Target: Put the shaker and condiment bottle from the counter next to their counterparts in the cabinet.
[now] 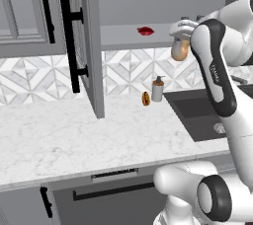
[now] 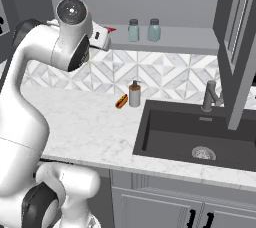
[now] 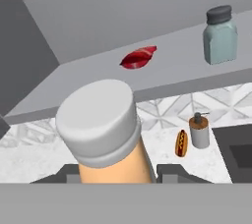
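Pincer: the pincer (image 3: 118, 171) is clamped on the orange bottle (image 3: 106, 134), whose pale cap points up; one dark finger (image 3: 170, 171) shows beside the bottle's body.
Bottle: raised off the bench, at the height of the cabinet shelf (image 3: 162, 73) and just in front of its edge; in the left base view the bottle (image 1: 180, 49) hangs under the hand, near the shelf front.
Shakers: two pale teal jars with grey caps stand upright side by side on the shelf, one (image 2: 133, 30) just left of the other (image 2: 154, 30) in the right base view; the hand view has one of them (image 3: 220, 35) at its right.
Red item: a small flat red thing (image 3: 138, 57) lies on the shelf, well apart from the teal jar and close to the held bottle's cap.
Cabinet: the door (image 1: 86, 41) stands swung out over the bench, its long black handle (image 1: 70, 41) facing left.
Bench: white marble bench (image 1: 74, 135) with a dark sink (image 2: 200, 137); a grey pump dispenser (image 2: 134, 94) stands near the sink's corner, a tiny hot dog (image 2: 121, 101) just beside it.
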